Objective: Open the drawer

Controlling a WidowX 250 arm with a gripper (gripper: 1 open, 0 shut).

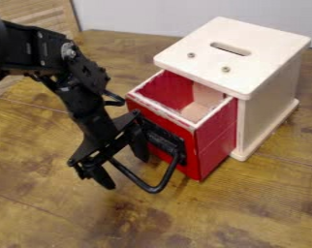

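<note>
Far left, the black arm (62, 82) slants down to the hand (97, 167), fingers spread wide, gripping nothing, low over the wooden bench (43, 208). Just right, the black loop handle (159, 170). Then the red drawer (182, 121), pulled partway out of the cream cabinet (249, 73).

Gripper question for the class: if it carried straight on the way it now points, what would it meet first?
Most likely the wooden table: the open gripper points steeply down, just left of the handle; depth is uncertain.
</note>
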